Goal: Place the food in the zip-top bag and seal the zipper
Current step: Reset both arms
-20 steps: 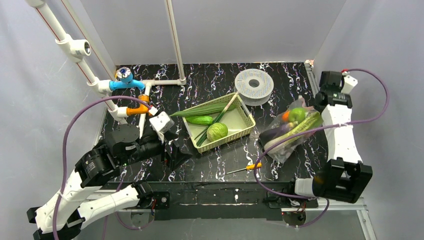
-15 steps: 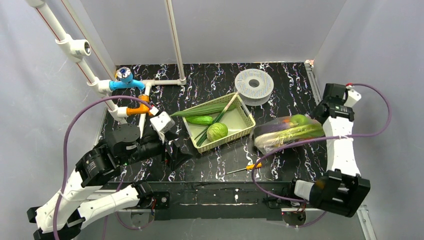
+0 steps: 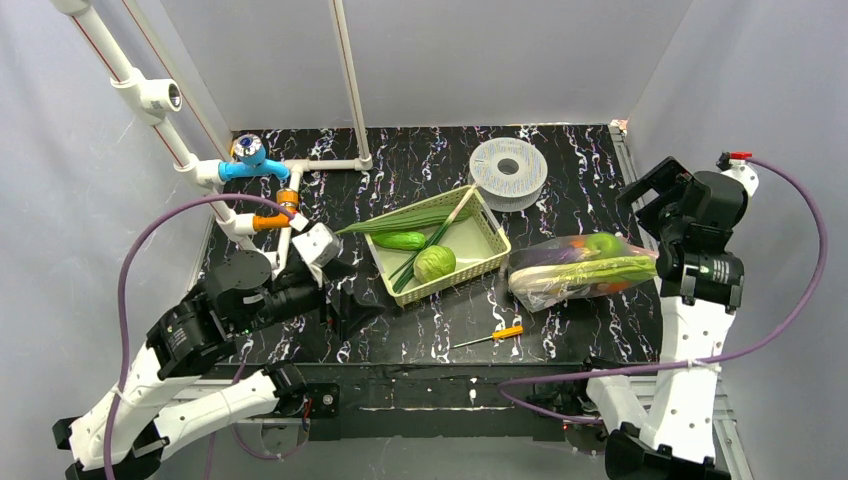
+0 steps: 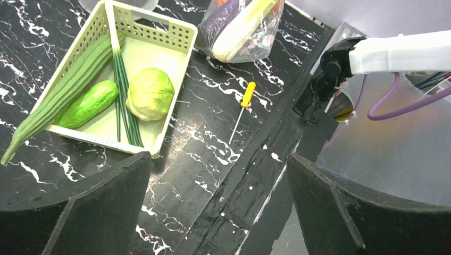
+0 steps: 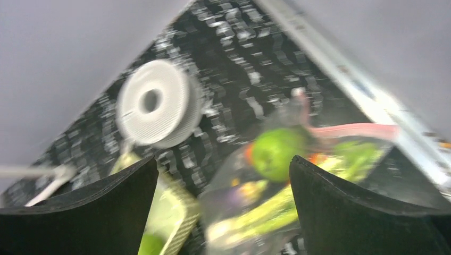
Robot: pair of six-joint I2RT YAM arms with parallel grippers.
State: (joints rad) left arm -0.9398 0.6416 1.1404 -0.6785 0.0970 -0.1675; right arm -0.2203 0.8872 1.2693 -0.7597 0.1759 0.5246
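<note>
The zip-top bag [image 3: 575, 275] lies on its side on the desk [image 3: 420, 330], to the right of the pale-green basket [image 3: 492, 238]; inside it one sees a green apple [image 3: 603, 241], a leek [image 3: 600, 270] and a purple eggplant [image 3: 537, 262]; its pink zipper [image 5: 356, 129] is blurred, and I cannot tell if it is sealed; a cabbage [image 3: 434, 263] and a cucumber [image 3: 400, 240] lie in the basket; the right claw [image 5: 223, 159] hangs above the bag, wide open and empty; the left claw [image 4: 219, 156], also wide open, holds nothing.
</note>
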